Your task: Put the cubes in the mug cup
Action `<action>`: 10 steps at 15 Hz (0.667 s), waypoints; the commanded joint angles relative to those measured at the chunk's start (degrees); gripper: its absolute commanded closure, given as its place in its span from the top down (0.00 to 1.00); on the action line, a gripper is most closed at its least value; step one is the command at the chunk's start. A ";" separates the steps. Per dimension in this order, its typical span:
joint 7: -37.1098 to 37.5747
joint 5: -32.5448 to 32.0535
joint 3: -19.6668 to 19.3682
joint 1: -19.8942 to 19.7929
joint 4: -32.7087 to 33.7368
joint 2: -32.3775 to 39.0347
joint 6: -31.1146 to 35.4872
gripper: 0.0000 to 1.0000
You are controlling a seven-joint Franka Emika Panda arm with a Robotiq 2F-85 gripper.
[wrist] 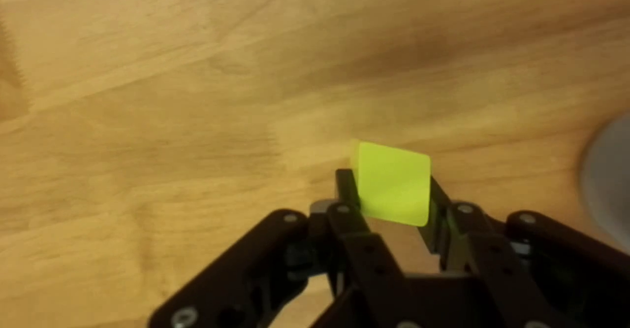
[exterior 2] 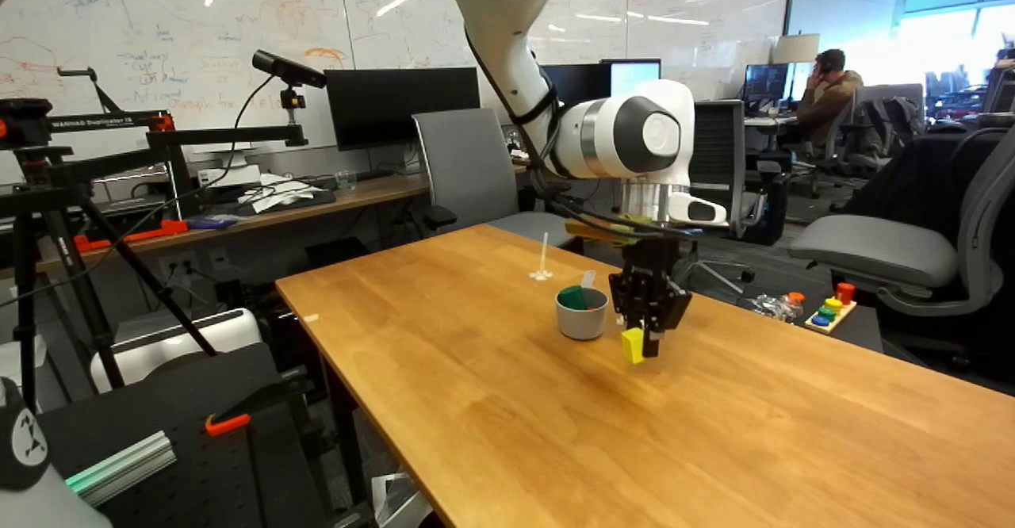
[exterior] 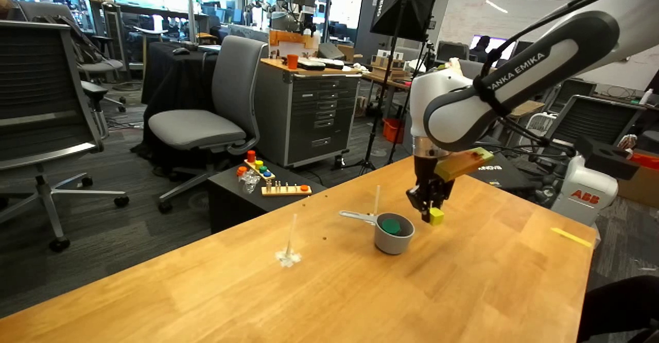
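The yellow cube [wrist: 393,184] sits between the two fingertips of my gripper [wrist: 390,197] in the wrist view, with a finger against each side. In both exterior views the yellow cube [exterior: 436,216] [exterior 2: 633,346] hangs at the fingertips, apparently a little above the table. The grey mug [exterior: 394,242] stands upright beside the gripper, also seen in an exterior view [exterior 2: 582,324] and at the right edge of the wrist view [wrist: 610,180]. The green cube [exterior: 391,226] is inside the mug. The red cube does not show; it is hidden or out of view.
The mug's handle [exterior: 358,216] points away from the gripper. Two thin pale sticks [exterior: 289,242] [exterior: 377,200] stand up from the wooden table [exterior: 319,291], one close behind the handle. A low black side table [exterior: 231,204] with peg toys stands beyond the table edge.
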 commanded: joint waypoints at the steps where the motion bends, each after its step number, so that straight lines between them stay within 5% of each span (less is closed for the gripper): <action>1: 0.90 0.80 1.39 3.48 1.91 -2.86 -1.03 0.08; 10: 1.07 0.56 2.93 8.13 6.05 -3.15 -1.00 0.08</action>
